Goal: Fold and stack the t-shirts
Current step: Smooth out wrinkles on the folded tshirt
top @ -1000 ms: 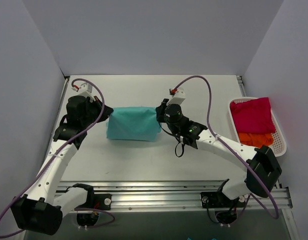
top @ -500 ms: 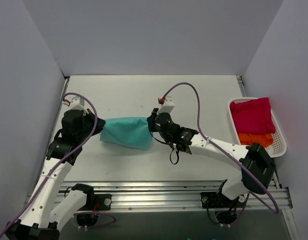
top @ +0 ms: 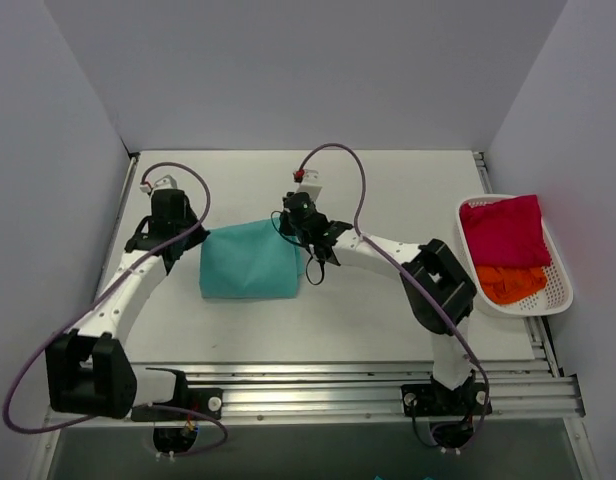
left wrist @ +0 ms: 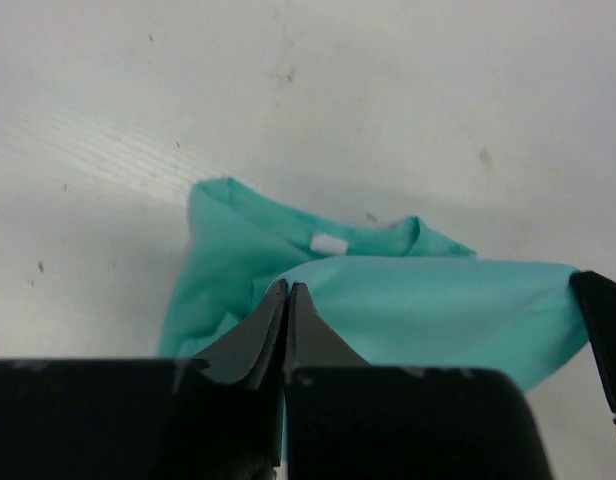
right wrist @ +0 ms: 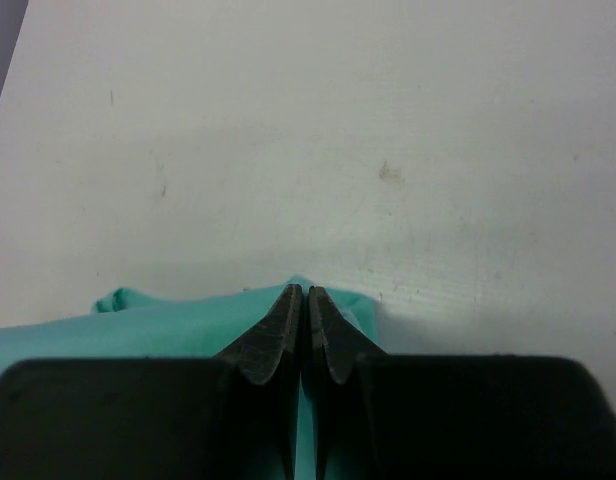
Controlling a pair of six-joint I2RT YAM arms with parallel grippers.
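Observation:
The teal t-shirt (top: 248, 262) is held up by its far edge over the white table, left of centre. My left gripper (top: 191, 238) is shut on its far left corner; in the left wrist view (left wrist: 287, 287) the jaws pinch teal cloth (left wrist: 428, 300) above the collar with its white label. My right gripper (top: 288, 230) is shut on the far right corner; the right wrist view (right wrist: 306, 292) shows cloth (right wrist: 138, 320) pinched between the closed jaws. A magenta-red t-shirt (top: 504, 229) and an orange t-shirt (top: 510, 282) lie in the basket at the right.
A white slotted basket (top: 561, 272) stands at the table's right edge. Grey walls close in the left, back and right. A metal rail (top: 338, 380) runs along the near edge by the arm bases.
Both grippers have lowered the teal shirt's edge toward the table. The shirt went from a lifted, stretched band to a wider sheet with its far edge still held above the table.

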